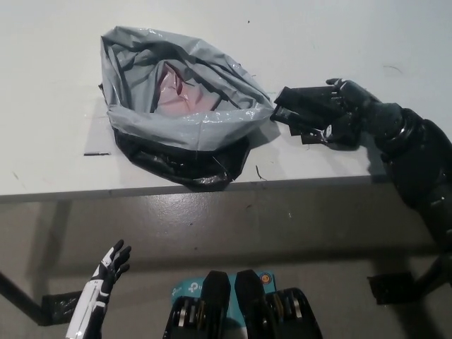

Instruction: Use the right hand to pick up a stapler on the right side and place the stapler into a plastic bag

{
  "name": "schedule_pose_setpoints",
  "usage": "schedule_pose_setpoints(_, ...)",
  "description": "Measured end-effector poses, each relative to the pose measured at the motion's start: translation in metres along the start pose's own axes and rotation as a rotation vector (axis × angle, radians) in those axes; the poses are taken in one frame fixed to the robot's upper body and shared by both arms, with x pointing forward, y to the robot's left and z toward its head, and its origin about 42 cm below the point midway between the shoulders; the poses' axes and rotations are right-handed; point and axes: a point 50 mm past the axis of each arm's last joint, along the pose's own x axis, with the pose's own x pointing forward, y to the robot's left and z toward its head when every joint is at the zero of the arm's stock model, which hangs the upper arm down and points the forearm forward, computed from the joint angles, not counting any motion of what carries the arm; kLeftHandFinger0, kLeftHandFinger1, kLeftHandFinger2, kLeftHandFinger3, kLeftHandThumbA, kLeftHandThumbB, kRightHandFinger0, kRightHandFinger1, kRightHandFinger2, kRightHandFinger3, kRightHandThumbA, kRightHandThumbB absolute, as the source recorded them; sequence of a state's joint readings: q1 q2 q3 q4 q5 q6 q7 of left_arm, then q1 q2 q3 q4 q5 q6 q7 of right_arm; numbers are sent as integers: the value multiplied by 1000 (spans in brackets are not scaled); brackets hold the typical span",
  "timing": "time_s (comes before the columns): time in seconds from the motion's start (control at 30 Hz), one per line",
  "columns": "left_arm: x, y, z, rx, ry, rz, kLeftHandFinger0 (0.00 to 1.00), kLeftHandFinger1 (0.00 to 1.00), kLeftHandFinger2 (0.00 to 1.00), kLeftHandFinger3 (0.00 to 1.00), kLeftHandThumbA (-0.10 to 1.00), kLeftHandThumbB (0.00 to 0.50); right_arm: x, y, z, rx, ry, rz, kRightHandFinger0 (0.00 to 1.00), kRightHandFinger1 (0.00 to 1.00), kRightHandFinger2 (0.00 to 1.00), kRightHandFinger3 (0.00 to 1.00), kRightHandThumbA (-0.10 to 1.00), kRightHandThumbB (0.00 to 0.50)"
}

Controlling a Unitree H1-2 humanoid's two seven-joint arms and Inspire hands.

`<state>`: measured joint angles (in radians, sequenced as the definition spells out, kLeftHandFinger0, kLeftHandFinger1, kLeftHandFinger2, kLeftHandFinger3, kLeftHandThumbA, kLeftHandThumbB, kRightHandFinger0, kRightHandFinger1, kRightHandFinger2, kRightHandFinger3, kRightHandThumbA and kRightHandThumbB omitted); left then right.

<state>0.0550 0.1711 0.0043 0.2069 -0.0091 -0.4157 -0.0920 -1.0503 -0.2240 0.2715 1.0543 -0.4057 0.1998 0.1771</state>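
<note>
One stapler: black, flat on the table, just right of the plastic bag, its near end almost at the bag's rim.
Right hand: laid over the stapler's end farthest from the plastic bag; black on black, so a closed hold cannot be told.
Left hand: rested low, well below the plastic bag, spread open, nothing held.
Handling: judged stiff, dense and smooth-cased; best taken across the middle of the body, not by the hinged top alone.
Bag mouth: soft, open upward; the rim is likely to sag if knocked.
</note>
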Motion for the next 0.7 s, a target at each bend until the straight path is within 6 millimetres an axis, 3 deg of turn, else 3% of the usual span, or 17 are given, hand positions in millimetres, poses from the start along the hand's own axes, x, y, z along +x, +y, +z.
schedule_pose_setpoints(0.03,0,0,0,0,-2,-2,1000,1000,1000,1000,1000,500,0,1,2,12,-5,3,1000,1000,1000,1000,941,465)
schedule_pose_setpoints(0.07,0,-1,0,0,-2,-2,1000,1000,1000,1000,1000,500,0,1,2,16,-6,4,1000,1000,1000,1000,933,495)
schedule_pose_setpoints(0.2,-1,-1,-1,2,-2,-4,1000,1000,1000,1000,1000,500,1,2,3,78,-12,16,1000,1000,1000,1000,965,500)
schedule_pose_setpoints(0.53,-1,-1,-1,16,0,-10,1000,1000,1000,1000,1000,500,2,9,-1,92,-13,54,1000,1000,1000,1000,962,454)
schedule_pose_setpoints(0.63,-1,-1,-1,21,1,-12,1000,1000,1000,1000,1000,500,3,10,-2,85,-13,59,1000,1000,1000,1000,938,470)
schedule_pose_setpoints(0.7,-1,-2,-1,23,2,-13,1000,1000,1000,1000,1000,500,3,11,-3,80,-10,62,1000,1000,1000,1000,904,429)
